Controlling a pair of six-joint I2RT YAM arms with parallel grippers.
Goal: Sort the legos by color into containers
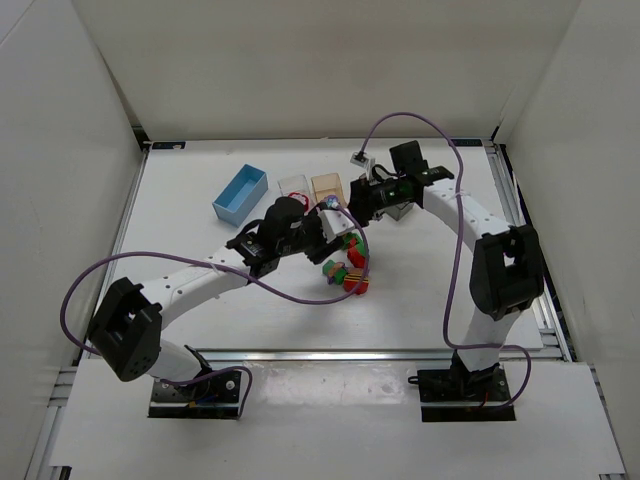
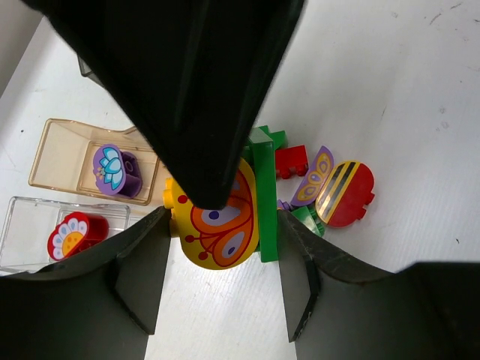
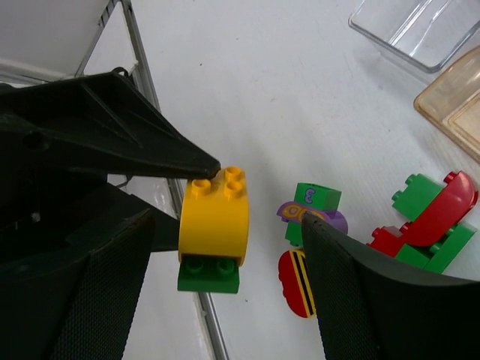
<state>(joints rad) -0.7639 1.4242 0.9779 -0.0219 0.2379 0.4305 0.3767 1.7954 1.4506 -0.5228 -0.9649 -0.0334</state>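
My left gripper (image 1: 338, 226) (image 2: 223, 225) is shut on a yellow butterfly brick (image 2: 217, 232) with a green brick (image 2: 264, 202) stuck to it, and holds the pair above the table. My right gripper (image 1: 358, 205) (image 3: 227, 225) is open around the same yellow brick (image 3: 214, 225) and green brick (image 3: 210, 276), with a gap on each side. Several loose legos (image 1: 345, 270) lie below, among them a red striped one (image 2: 345, 191) (image 3: 296, 281). The peach bin (image 2: 64, 154) holds a purple brick (image 2: 112, 169). The clear bin (image 2: 26, 225) holds a red brick (image 2: 71, 236).
The light blue bin (image 1: 240, 193), clear bin (image 1: 294, 185) and peach bin (image 1: 327, 187) stand in a row behind the grippers. A grey bin (image 1: 398, 211) is mostly hidden under the right arm. Purple cables loop over the table. White walls enclose it.
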